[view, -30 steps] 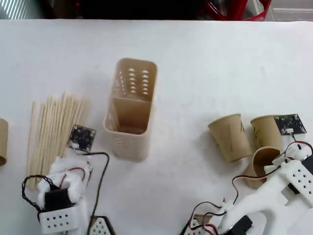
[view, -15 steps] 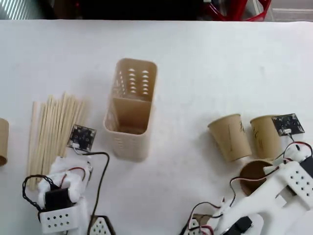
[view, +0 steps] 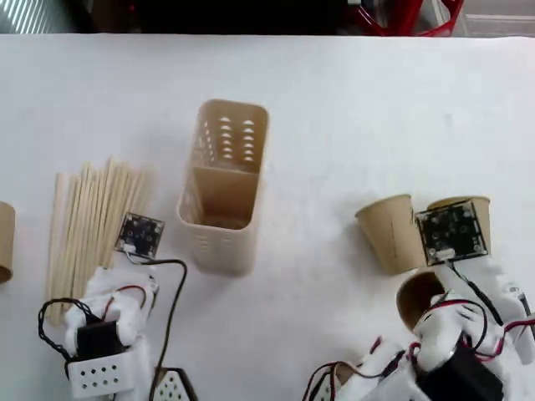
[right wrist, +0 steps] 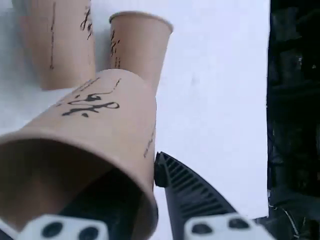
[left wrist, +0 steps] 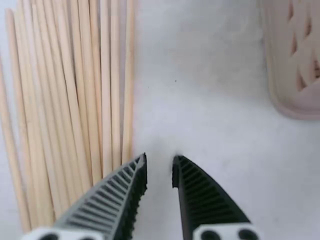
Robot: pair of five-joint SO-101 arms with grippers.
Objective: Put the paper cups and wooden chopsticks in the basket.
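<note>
Now the right pincer [right wrist: 142,175] is clamped on the rim of a paper cup [right wrist: 95,125], with one jaw inside the mouth and the other against the outer wall. Within the last second the right arm has swung left and turned, leaving this cup close to its neighbours. The cup now sits at the near right of the tabletop [view: 334,109], mouth turned to the near left, just on the near side of two other cups [view: 389,234] that rest side by side. The grasp looks made, so the carry to the basket [view: 221,188] can likely begin. The basket stands well to the left, at the middle of the tabletop, and the cup must clear its rim. The left pincer [left wrist: 160,165] has not moved. Slightly parted and empty, it hangs just right of the chopsticks [left wrist: 75,100], which lie fanned at the near left. A fourth cup [view: 4,242] sits at the left edge.
</note>
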